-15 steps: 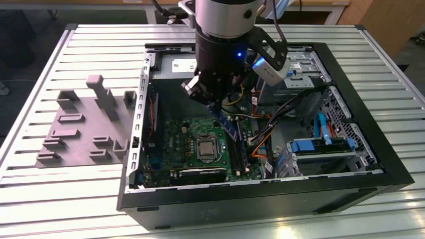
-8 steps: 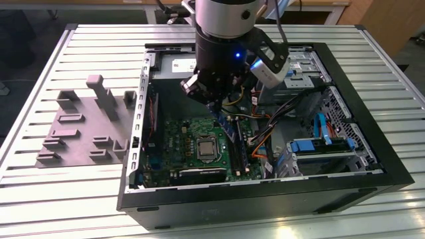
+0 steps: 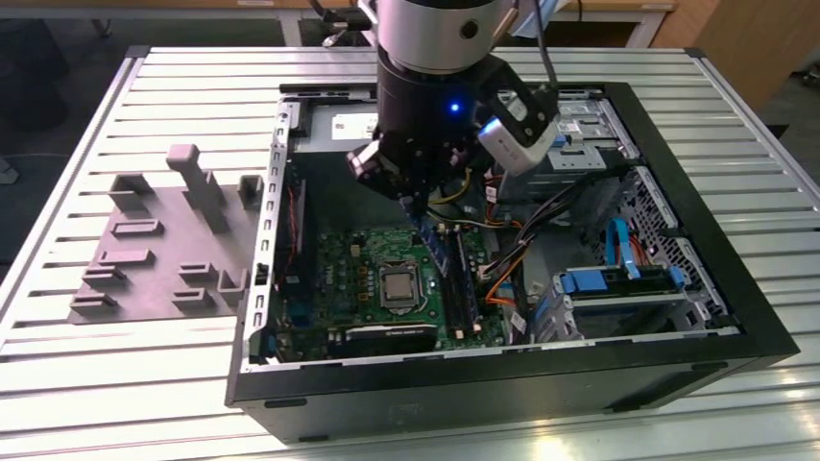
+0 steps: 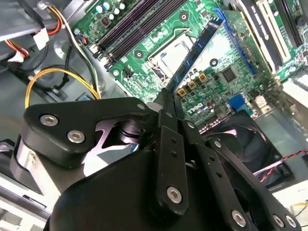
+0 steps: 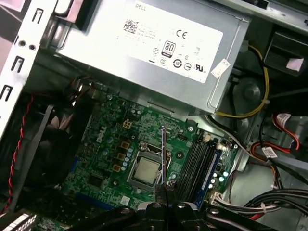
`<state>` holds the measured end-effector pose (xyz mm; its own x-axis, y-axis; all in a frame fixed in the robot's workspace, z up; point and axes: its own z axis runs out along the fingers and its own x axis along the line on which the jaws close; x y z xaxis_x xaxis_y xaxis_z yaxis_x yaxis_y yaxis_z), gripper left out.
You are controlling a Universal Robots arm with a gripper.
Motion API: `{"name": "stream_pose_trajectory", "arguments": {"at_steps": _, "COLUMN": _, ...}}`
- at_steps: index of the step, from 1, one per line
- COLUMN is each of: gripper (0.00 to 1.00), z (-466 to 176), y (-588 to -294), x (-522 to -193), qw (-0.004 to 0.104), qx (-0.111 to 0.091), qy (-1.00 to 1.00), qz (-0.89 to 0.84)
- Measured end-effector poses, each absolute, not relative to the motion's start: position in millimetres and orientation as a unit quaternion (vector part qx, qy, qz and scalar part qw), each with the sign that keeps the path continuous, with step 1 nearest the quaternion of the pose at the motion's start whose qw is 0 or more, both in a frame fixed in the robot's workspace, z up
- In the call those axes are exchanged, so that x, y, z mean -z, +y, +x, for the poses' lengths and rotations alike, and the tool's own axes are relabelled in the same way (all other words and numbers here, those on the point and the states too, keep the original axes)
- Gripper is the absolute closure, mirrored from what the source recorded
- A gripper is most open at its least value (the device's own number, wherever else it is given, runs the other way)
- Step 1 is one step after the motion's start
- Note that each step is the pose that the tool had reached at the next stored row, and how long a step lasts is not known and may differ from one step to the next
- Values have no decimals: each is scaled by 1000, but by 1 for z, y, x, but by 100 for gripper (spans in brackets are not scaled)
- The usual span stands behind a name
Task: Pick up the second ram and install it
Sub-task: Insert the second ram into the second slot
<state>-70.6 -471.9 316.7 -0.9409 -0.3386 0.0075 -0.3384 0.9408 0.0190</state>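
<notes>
My gripper (image 3: 413, 204) hangs inside the open computer case (image 3: 756, 317), shut on the second ram (image 3: 435, 252). The ram is a thin dark blue-green stick that points down from the fingers toward the green motherboard (image 3: 346, 288). In the second wrist view the ram (image 4: 197, 50) runs out from the black gripper (image 4: 168, 98) across the processor socket (image 4: 171, 50). Seen edge-on in the first wrist view, the ram (image 5: 163, 154) is a thin line above the gripper (image 5: 164, 195), between the socket (image 5: 146, 169) and the long black slots (image 5: 198, 163). It is held just above the board, beside the slots.
A grey moulded tray (image 3: 141, 250) with raised blocks lies on the slatted table at the exterior view's left. In the case are a silver power supply (image 5: 144, 43), orange and yellow cables (image 3: 506, 269), a black fan (image 4: 240, 144) and blue drive brackets (image 3: 609, 283).
</notes>
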Motion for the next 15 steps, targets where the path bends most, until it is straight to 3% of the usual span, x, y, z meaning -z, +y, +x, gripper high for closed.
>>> {"name": "stream_pose_trajectory", "arguments": {"at_steps": 15, "gripper": 89, "z": -71, "y": -472, "x": -317, "qw": 5, "qx": 9, "qy": -995, "qz": 94}}
